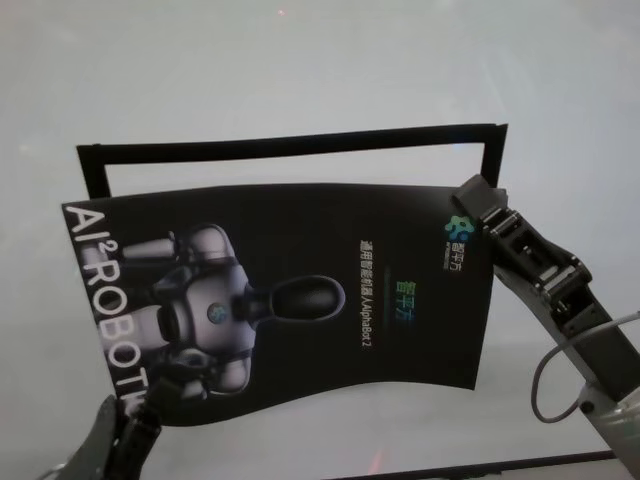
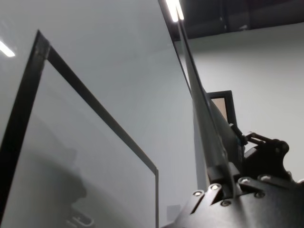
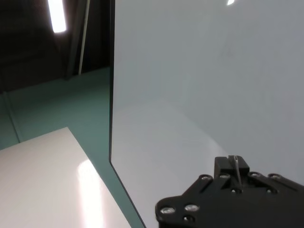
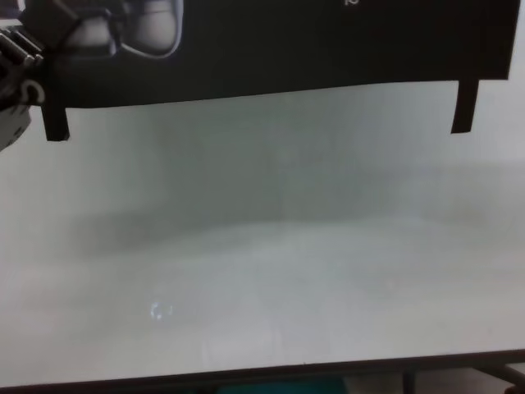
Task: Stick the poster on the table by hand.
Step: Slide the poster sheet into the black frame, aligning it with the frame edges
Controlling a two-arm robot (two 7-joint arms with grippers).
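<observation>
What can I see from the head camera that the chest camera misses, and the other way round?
Only the head view shows the whole poster with its robot picture and lettering, the black strips outlining a frame behind it, the left gripper at its near left corner and the right gripper at its far right corner. The chest view shows more of the table's dark near edge. Both show the poster held above the white table.

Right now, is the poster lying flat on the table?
No. The poster is held up, bowed, by the left gripper and right gripper.
</observation>
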